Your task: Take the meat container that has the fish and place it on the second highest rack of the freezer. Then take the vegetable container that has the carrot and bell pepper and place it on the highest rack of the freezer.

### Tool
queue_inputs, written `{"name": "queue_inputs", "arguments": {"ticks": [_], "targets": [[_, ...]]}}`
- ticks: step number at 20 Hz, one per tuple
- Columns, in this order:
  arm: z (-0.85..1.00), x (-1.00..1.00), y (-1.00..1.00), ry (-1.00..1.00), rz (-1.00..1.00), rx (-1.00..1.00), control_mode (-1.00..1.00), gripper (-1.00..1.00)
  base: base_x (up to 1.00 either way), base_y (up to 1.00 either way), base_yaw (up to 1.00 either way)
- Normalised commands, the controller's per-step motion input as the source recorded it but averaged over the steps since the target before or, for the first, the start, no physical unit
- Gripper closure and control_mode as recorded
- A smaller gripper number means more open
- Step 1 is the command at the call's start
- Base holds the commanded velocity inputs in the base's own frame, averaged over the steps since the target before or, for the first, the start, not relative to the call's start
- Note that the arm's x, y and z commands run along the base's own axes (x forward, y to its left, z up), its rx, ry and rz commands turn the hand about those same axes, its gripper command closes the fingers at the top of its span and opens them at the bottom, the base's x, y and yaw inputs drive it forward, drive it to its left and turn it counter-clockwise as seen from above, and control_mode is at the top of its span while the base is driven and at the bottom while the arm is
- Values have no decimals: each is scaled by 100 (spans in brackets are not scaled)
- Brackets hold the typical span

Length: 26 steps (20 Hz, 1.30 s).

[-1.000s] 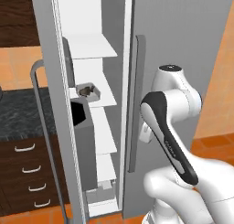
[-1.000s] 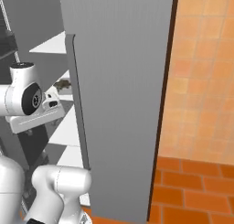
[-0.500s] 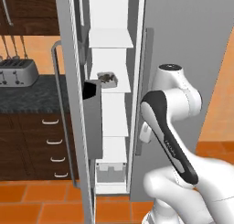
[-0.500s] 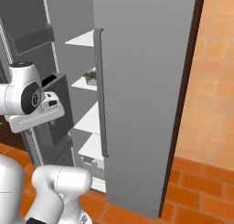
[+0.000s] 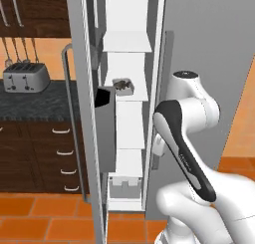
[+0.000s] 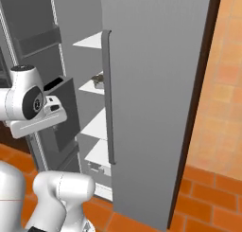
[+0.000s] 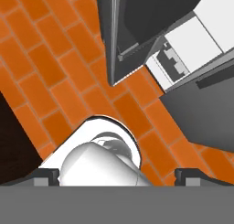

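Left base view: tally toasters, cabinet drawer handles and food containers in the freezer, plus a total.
Toaster: 1
Drawer handles: 4
Container in the freezer: 1
Total: 6

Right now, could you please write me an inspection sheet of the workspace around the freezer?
Surface: orange brick floor; white shelves inside the freezer.
Job's things: freezer door open; a small container with something dark in it sits on a shelf, second from the top of those in view.
Clutter: toaster on the dark counter.
Grippers: gripper open, empty, facing the floor.
Cables: nothing seen.
Surroundings: dark drawers, orange wall.
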Motion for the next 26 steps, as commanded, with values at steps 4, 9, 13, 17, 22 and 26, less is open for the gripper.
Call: {"name": "queue_inputs", "arguments": {"ticks": [4,9,13,17,22,26], "targets": [[0,0,0,0,0,0,100,-100,-78,-100,26],[0,0,0,0,0,0,100,-100,-79,-100,22],[0,0,0,0,0,0,100,-100,-1,-98,-10],[0,0,0,0,0,0,100,-100,0,-94,-8],[0,0,0,0,0,0,100,-100,5,-28,46],[0,0,0,0,0,0,100,-100,-14,-7,99]]}}
